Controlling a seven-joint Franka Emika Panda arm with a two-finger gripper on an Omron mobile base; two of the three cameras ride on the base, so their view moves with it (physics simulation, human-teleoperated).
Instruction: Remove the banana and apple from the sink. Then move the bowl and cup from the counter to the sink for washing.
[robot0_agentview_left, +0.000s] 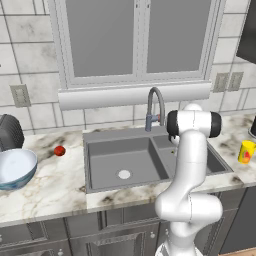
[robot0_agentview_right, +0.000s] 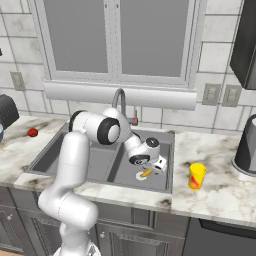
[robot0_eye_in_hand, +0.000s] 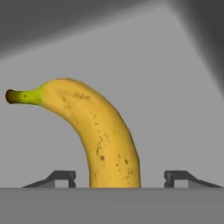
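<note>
Yellow brown-speckled banana (robot0_eye_in_hand: 103, 135), green-dark stem, between spread fingers (robot0_eye_in_hand: 61, 177).

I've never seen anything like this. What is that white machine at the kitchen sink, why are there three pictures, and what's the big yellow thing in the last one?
The white machine is a robot arm with a two-finger gripper at its end, in a computer-rendered kitchen. Two pictures come from cameras behind the arm, one to its left and one to its right, so they show the same scene from two sides. The third comes from a camera on the hand, looking along its fingers.

The yellow thing is a banana lying in the right basin of the dark sink. The gripper's fingers sit on either side of it with gaps showing, so it isn't gripped yet.

On the marble counter sit a small red apple, a wide bowl and a yellow cup.
</note>
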